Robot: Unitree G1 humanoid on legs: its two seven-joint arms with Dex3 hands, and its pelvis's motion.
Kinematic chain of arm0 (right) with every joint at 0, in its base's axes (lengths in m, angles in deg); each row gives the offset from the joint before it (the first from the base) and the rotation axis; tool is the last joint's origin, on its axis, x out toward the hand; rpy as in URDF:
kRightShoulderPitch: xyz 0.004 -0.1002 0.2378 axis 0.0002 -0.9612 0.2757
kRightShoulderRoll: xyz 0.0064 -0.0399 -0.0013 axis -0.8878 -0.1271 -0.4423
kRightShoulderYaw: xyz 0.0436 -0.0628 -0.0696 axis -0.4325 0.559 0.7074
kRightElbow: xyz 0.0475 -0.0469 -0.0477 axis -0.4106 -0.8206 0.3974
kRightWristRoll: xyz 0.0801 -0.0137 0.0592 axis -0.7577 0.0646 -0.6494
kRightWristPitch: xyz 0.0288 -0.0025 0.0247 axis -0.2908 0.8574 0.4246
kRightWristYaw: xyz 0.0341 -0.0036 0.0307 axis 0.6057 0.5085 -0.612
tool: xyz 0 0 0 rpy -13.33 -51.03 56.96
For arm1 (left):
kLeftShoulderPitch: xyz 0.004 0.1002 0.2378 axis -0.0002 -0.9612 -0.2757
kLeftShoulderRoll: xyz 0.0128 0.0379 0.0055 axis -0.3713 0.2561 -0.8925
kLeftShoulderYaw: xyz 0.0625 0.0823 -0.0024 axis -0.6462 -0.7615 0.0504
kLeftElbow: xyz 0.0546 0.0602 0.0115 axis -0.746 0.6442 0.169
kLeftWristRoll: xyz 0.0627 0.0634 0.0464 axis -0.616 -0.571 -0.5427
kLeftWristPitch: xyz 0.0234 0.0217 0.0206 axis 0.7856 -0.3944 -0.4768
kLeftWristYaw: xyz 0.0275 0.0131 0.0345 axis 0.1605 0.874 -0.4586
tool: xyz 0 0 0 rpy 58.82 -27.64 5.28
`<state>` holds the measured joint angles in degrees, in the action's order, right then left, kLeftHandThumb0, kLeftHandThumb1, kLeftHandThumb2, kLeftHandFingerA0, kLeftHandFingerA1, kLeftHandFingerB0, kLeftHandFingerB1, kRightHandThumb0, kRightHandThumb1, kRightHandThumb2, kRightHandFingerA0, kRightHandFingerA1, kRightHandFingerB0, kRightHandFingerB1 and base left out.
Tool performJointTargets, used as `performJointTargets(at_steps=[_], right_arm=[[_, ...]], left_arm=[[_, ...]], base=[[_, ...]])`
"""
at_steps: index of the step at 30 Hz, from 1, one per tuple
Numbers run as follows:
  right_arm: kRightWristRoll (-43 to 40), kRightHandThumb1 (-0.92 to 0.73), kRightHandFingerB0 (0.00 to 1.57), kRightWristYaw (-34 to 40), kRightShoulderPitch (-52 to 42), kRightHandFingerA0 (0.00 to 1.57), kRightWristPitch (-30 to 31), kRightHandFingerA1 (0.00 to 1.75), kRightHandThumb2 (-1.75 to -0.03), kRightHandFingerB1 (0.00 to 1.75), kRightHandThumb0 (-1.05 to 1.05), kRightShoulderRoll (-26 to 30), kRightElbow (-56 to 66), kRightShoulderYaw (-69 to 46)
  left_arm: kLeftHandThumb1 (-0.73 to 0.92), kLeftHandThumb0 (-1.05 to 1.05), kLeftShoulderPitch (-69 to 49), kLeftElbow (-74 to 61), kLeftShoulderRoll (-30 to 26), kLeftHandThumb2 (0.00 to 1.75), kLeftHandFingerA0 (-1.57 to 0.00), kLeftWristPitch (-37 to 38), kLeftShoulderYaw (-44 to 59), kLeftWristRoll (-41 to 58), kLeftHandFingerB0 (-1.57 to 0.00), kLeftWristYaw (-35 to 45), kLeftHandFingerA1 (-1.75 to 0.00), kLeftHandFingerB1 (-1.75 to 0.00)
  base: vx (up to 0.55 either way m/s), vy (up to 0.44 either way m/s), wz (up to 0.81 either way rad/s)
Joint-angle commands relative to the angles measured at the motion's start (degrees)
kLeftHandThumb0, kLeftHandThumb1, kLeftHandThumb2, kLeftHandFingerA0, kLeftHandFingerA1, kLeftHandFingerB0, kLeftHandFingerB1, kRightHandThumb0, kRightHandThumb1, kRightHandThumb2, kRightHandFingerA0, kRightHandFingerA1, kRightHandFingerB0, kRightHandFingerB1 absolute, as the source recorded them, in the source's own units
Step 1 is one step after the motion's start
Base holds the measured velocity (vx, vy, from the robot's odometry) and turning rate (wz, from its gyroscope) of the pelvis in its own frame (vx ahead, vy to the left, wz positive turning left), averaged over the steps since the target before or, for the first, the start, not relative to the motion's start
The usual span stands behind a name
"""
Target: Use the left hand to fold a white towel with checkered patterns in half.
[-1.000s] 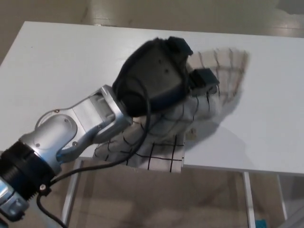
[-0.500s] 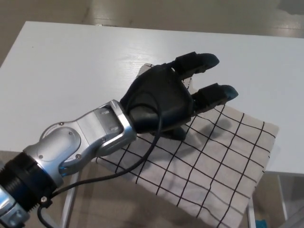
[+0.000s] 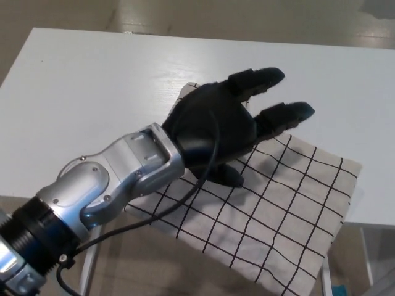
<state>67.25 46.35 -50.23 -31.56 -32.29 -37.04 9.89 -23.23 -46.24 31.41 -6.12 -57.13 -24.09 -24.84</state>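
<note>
While the left hand (image 3: 222, 132) hovered open, fingers (image 3: 281, 116) spread, the checkered towel (image 3: 278, 209) lay draped over the white worktop (image 3: 92, 86) edge.

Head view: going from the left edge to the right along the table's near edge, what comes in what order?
Silver forearm → black left hand, open → checkered towel, its lower part hanging off the white table.

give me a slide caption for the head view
Left hand open above checkered towel lying over the white table's front edge.
</note>
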Motion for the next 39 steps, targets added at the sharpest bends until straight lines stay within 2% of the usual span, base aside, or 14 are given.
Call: performJointTargets(at_steps=[1, 9, 10, 11, 12, 15, 18, 19, 20, 26, 28, 29, 38, 39], right_arm=[[1.91, -0.62, 0.45, 0.78, -1.64, 0.49, -3.54, 0.70, -1.00, 0.66, -0.39, 0.54, -2.17, 0.53], [1.10, -0.62, 0.47, -0.18, -1.34, 0.48, -3.45, 0.69, -1.01, 0.67, -0.39, 0.89, -2.60, 0.50], [0.91, -0.77, 0.51, -0.52, -1.37, 0.49, -3.01, 0.64, -0.63, 0.60, -0.41, 1.13, -2.47, 0.45], [0.91, -0.77, 0.51, -0.52, -1.37, 0.49, -3.01, 0.64, -0.63, 0.60, -0.41, 1.13, -2.47, 0.45], [0.68, -0.76, 0.53, -0.72, -1.41, 0.46, -2.65, 0.62, -0.63, 0.62, -0.41, 1.21, -2.37, 0.37], [0.41, -0.76, 0.53, -0.90, -1.45, 0.46, -2.30, 0.62, -0.63, 0.62, -0.41, 1.23, -2.28, 0.27], [0.82, -0.76, 0.53, -1.27, -1.70, 0.42, -3.25, 0.56, -0.62, 0.61, -0.41, 2.06, -3.44, 0.33], [0.85, -0.76, 0.53, -1.27, -1.68, 0.42, -3.27, 0.56, -0.62, 0.61, -0.41, 2.09, -3.47, 0.34], [1.33, -0.76, 0.52, -1.01, -1.66, 0.41, -3.33, 0.52, -0.62, 0.58, -0.42, 2.28, -3.51, 0.47], [2.34, -0.76, 0.49, -0.07, -1.50, 0.41, -3.39, 0.52, -0.62, 0.54, -0.42, 2.28, -4.57, 0.78], [2.21, -0.76, 0.49, -0.19, -1.70, 0.41, -3.33, 0.52, -0.62, 0.54, -0.42, 2.21, -4.68, 0.80], [2.01, -0.76, 0.49, -0.20, -1.70, 0.43, -3.24, 0.55, -0.62, 0.53, -0.42, 1.98, -4.92, 0.79], [2.95, -0.75, 0.48, 0.77, -2.15, 0.46, -2.78, 0.60, -0.62, 0.51, -0.41, 1.96, -5.04, 1.03], [2.43, -0.75, 0.47, 0.26, -2.12, 0.47, -2.44, 0.62, -0.62, 0.51, -0.41, 1.87, -5.26, 0.96]], left_arm=[[0.58, -0.99, 4.46, -6.18, -1.87, 0.65, 0.00, -13.06, 13.86, 20.61, 0.00, 25.09, -0.01, -0.17], [0.46, -0.84, 2.71, -14.36, -9.28, 0.90, 0.00, -12.18, 26.17, 30.78, 0.00, 28.88, 0.00, -0.16], [0.60, -0.90, 1.21, -16.61, -10.62, 0.59, 0.00, -12.40, 28.78, 33.96, -0.01, 29.61, -0.09, -0.27], [0.60, -0.90, 1.21, -16.61, -10.62, 0.59, 0.00, -12.40, 28.78, 33.96, -0.01, 29.61, -0.09, -0.27], [0.44, -0.78, -0.79, -19.15, -12.14, 0.89, -0.01, -12.43, 31.77, 37.52, -0.01, 30.38, -0.08, -0.24], [0.44, -0.78, -3.33, -22.36, -13.81, 0.89, -0.01, -12.65, 35.59, 41.78, -0.01, 31.66, -0.08, -0.24], [0.43, -0.68, -23.84, -36.03, -18.28, 0.87, 0.00, -7.85, 54.31, 58.10, -0.11, 35.88, -0.28, -0.44], [0.43, -0.68, -24.66, -36.56, -18.25, 0.87, 0.00, -7.90, 55.05, 58.72, -0.11, 36.25, -0.28, -0.44], [0.25, -0.34, -30.25, -38.90, -17.88, 0.86, 0.00, -6.37, 58.92, 60.90, 0.00, 38.31, -0.49, -0.46], [0.27, -0.25, -54.36, -44.27, -14.19, 0.85, -0.10, -5.37, 76.27, 76.41, -0.10, 51.26, -0.51, -0.50], [0.27, -0.25, -58.20, -44.37, -13.12, 0.85, -0.10, -5.97, 78.47, 79.60, -0.10, 52.90, -0.51, -0.50], [0.46, -0.49, -63.88, -44.16, -10.85, 0.55, -0.32, -6.61, 80.47, 82.50, -0.39, 54.59, -0.33, -0.33], [0.48, -0.53, -84.53, -38.88, -4.83, 0.55, -0.53, -7.60, 83.16, 90.40, -0.54, 65.14, -0.40, -0.36], [0.51, -0.50, -86.99, -35.97, -3.75, 0.56, -0.69, -7.79, 82.15, 90.16, -0.64, 66.70, -0.44, -0.40]], base=[[0.00, 0.000, 0.00], [0.00, 0.000, 0.00], [0.00, 0.000, 0.00], [0.00, 0.000, 0.00], [0.00, 0.000, 0.00], [0.00, 0.000, 0.00], [0.00, 0.000, 0.00], [0.00, 0.000, 0.00], [0.00, 0.000, 0.00], [0.00, 0.000, 0.00], [0.00, 0.000, 0.00], [0.00, 0.000, 0.00], [0.00, 0.000, 0.00], [0.00, 0.000, 0.00]])
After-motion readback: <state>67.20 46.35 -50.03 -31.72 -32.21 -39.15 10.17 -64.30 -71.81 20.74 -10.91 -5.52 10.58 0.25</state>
